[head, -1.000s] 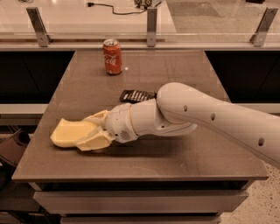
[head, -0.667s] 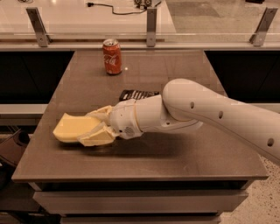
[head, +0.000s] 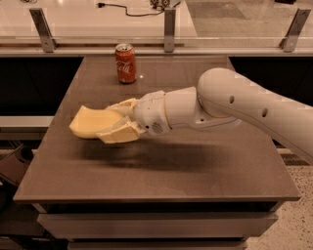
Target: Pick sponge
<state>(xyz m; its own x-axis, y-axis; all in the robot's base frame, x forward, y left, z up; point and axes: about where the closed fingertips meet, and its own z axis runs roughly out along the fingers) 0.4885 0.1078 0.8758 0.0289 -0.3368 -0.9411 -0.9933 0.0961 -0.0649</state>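
camera view: the sponge sits over the left part of the desk, held in the air rather than lying on the surface. a soft dark shadow spreads on the desk below it and a little to the right. the sponge is a pale yellow foam block, thick and soft-looking. its broad top face is tilted slightly toward the camera, and its left end is rounded with an uneven, wavy outline. the top face dips a little in the middle, and the near edge shows as a darker yellow band. the right end of the block disappears between the robot's fingers.

the gripper is at the left centre of the picture, above the desk, pointing left. its pale yellow fingers are closed in on the sponge, one running along the far side of the block and one along the near side. both press against the foam, so the sponge is clamped between them. the fingers are nearly the same colour as the sponge, but they look harder and more angular.

the white arm comes in from the right edge and runs across the desk to a rounded white wrist just behind the fingers.

a red soda can stands upright near the far edge of the desk, well apart from the sponge and beyond it. behind the desk runs a light counter with metal posts, and a dark cable lies on it.
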